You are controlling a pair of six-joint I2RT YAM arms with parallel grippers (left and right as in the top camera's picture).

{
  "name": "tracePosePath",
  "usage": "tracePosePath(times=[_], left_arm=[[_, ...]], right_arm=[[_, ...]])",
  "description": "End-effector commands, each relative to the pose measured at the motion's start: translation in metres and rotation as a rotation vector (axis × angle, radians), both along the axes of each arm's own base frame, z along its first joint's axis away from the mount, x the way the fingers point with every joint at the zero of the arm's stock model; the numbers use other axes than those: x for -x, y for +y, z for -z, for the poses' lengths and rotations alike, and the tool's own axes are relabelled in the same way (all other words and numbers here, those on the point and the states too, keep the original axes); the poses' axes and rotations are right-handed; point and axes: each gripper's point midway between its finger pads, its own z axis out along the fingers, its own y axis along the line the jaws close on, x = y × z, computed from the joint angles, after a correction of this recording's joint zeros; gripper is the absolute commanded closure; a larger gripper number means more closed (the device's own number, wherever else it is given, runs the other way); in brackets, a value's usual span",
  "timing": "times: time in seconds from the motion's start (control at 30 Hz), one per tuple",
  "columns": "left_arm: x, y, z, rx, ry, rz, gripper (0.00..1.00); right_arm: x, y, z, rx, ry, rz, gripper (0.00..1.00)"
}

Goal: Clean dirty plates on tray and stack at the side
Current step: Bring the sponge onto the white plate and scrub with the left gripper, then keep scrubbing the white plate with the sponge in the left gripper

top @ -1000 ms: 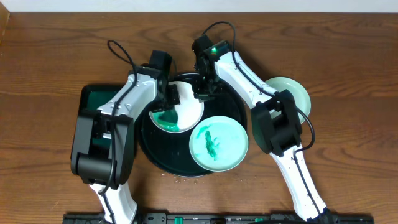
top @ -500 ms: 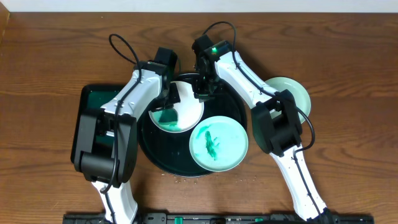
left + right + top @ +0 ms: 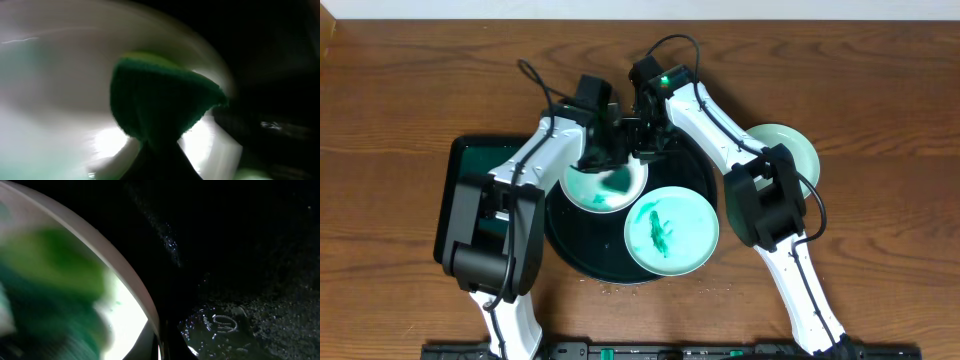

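change: left hand (image 3: 608, 160) has swept from just left of the white plate's (image 3: 588, 195) centre to just right of it in the last second. Right hand (image 3: 648, 148) hasn't moved.
meaning: mid-wipe, probably plate two of three. The stroke is spreading the green rather than lifting it, so I'd expect more passes.
tray (image 3: 578, 250): mid-table (image 3: 400, 80), a bit toward the near edge, carrying two plates.
smeared mint plate (image 3: 671, 230): near-right part of tray, dark green streak in its centre, not yet wiped.
clean mint plate (image 3: 795, 145): off the tray toward the table's right edge, no smear visible. Likely the start of the stack.
white plate: far-left part of tray, pale green film over most of it, darker blot beside the pad.
left hand: clenched on green pad (image 3: 160, 97), which is down on the plate.
right hand: at the white plate's right rim. Can't tell if it is grasping the rim or released.
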Motion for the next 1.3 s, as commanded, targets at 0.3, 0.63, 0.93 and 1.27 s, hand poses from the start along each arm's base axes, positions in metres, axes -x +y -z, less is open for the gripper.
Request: tracePosePath(times=[0.3, 0.63, 0.93, 1.27], left_arm=[[-0.016, 0.071, -0.039, -0.344, -0.097, -0.319, 0.93], [-0.004, 0.098, -0.015, -0.519, -0.067, -0.37, 0.93], [0.014, 0.06, 0.004, -0.438, 0.021, -0.274, 0.93], [0.014, 0.022, 0.005, -0.236, 0.031, -0.082, 0.93]], right_arm=[[-0.01, -0.045, 0.041, 0.184, -0.011, 0.051, 0.99], [-0.01, -0.045, 0.041, 0.184, -0.011, 0.051, 0.99], [-0.01, -0.045, 0.041, 0.184, -0.011, 0.051, 0.99], [-0.009, -0.044, 0.041, 0.175, -0.008, 0.036, 0.99]])
